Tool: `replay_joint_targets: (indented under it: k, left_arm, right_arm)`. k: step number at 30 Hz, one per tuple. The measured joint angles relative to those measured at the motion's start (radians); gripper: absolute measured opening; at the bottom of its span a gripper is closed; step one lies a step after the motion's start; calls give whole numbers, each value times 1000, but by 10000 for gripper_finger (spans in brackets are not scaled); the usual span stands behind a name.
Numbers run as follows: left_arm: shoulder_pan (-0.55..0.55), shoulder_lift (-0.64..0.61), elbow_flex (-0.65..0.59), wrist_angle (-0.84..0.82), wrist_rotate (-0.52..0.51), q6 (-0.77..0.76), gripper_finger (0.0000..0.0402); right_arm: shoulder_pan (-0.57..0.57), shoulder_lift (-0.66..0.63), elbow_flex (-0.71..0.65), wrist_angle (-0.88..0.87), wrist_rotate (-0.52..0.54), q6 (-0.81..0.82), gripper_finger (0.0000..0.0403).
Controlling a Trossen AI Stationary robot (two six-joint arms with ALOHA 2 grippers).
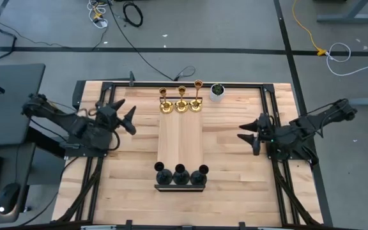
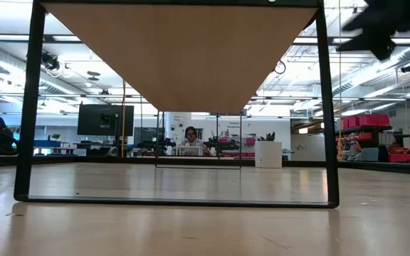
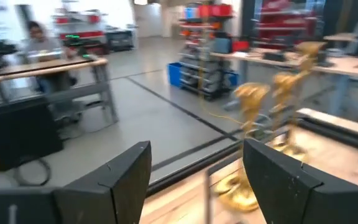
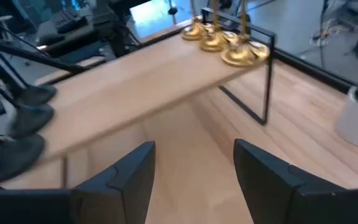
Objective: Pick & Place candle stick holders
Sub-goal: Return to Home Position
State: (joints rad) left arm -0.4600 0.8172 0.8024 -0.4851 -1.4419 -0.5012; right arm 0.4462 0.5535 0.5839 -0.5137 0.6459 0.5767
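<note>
A light wooden table (image 1: 235,172) is set in an open workshop; a person (image 2: 191,135) is seated at a desk far behind it.

The left gripper (image 1: 128,116) is held over the table's left side, toward the far edge. Its fingers are partly open and nothing is gripped; only floor and the blurred gold holders show past them in the left wrist view. The right gripper (image 1: 243,132) is held over the right side, about level with the middle of the shelf (image 1: 181,137). It is likewise partly open and empty, and is pointed at the shelf. Both are kept well apart from the shelf.

The shelf, a wooden board on a thin black frame, is placed at the table's centre. Three gold holders (image 1: 181,103) are lined up upright on its far end. Three black holders (image 1: 180,174) are lined up upright on its near end. A small white pot (image 1: 217,92) is seen on the table just beside the gold row, to its right.

All six holders are judged placed, so the picking part looks done. The step in hand is taken to be the return to home. For the next move no grasp is called for: each arm is to be folded back to its own side, clear of the shelf and the rows.
</note>
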Motion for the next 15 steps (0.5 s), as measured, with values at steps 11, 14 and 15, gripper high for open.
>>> replay_joint_targets:
  k: [11,14,15]
  left_arm:
    - [-66,-13,-353,99,14,-248,252]
    - [-96,-13,-433,125,17,-353,252]
    - [-108,-13,-454,145,26,-356,252]
  right_arm:
    - [0,-344,-314,112,-70,-135,217]
    - [0,-372,-357,270,-73,-201,217]
    - [0,-375,-364,310,-83,-238,217]
